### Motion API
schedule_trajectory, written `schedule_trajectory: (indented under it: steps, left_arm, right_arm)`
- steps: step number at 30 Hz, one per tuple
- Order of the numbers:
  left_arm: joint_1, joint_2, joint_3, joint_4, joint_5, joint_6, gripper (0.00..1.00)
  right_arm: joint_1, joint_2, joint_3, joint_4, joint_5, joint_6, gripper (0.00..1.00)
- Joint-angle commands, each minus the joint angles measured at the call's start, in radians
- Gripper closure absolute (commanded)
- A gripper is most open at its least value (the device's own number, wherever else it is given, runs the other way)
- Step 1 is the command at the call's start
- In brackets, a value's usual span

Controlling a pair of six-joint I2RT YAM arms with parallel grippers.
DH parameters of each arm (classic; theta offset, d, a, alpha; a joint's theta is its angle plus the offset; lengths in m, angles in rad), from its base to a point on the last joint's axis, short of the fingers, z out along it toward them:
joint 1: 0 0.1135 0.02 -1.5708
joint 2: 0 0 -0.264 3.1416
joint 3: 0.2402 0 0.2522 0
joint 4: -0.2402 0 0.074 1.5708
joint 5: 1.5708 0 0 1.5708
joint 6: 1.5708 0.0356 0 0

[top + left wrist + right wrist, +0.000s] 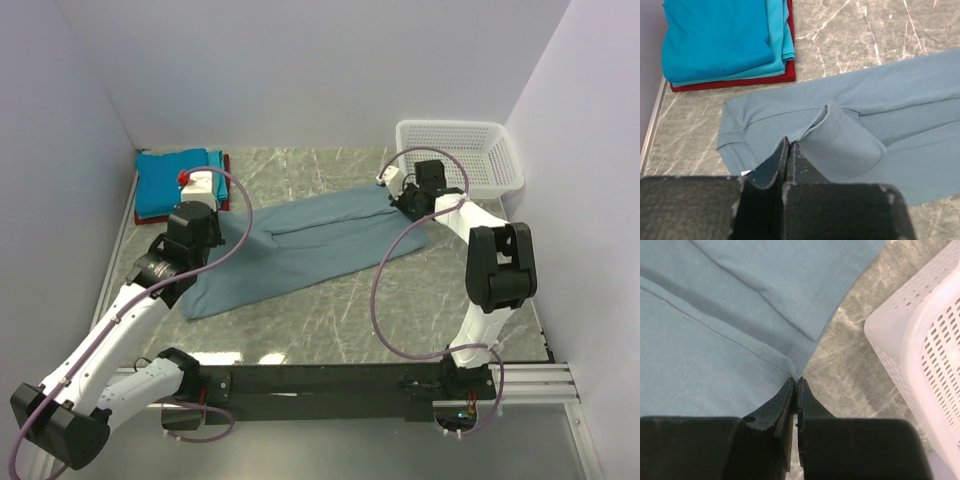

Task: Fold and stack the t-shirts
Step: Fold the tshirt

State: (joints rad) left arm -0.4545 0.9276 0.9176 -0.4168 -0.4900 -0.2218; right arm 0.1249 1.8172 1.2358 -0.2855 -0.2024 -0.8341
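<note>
The large grey-blue t-shirt (300, 250) lies spread lengthwise across the marble table, partly folded along its length. My left gripper (788, 142) is shut on a raised fold of this shirt (880, 100) near its left end, and a small white tag (745, 172) shows beside the finger. My right gripper (795, 380) is shut on the corner of the shirt's hem (715, 315) at the right end, close to the table. A stack of folded t-shirts (175, 180) sits at the back left: bright blue (715, 40) on top, teal under it, red (740, 82) at the bottom.
A white plastic mesh basket (470, 150) stands at the back right, close beside the right gripper (405, 200); its wall (920, 340) fills the right of the right wrist view. White walls enclose the table on three sides.
</note>
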Motion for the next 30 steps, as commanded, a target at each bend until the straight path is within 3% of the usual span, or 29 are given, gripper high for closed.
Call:
schedule_trajectory:
  steps: [1, 11, 12, 13, 14, 15, 20, 30]
  left_arm:
    - [0.016, 0.001, -0.006, 0.055, 0.022, 0.025, 1.00]
    - [0.030, 0.019, 0.009, 0.064, 0.048, 0.025, 1.00]
    - [0.030, 0.019, 0.009, 0.065, 0.050, 0.025, 1.00]
    - [0.030, 0.020, 0.010, 0.065, 0.056, 0.024, 1.00]
    - [0.030, 0.020, 0.010, 0.065, 0.056, 0.024, 1.00]
    - [0.031, 0.022, 0.010, 0.065, 0.062, 0.021, 1.00]
    - [0.031, 0.033, 0.018, 0.067, 0.076, 0.022, 1.00]
    - [0.031, 0.069, 0.059, 0.078, 0.079, 0.041, 1.00]
  right_arm:
    - [0.012, 0.011, 0.047, 0.026, 0.017, 0.009, 1.00]
    - [0.028, 0.031, 0.048, 0.037, 0.043, 0.006, 1.00]
    - [0.028, 0.033, 0.048, 0.039, 0.047, 0.006, 0.96]
    - [0.033, 0.034, 0.047, 0.046, 0.058, 0.007, 0.84]
    - [0.036, 0.034, 0.047, 0.051, 0.058, 0.007, 0.84]
    - [0.039, 0.033, 0.047, 0.055, 0.064, 0.012, 0.71]
    - [0.058, -0.018, 0.014, 0.123, 0.090, 0.053, 0.51]
    - [0.062, -0.168, 0.051, -0.024, -0.132, 0.148, 0.50]
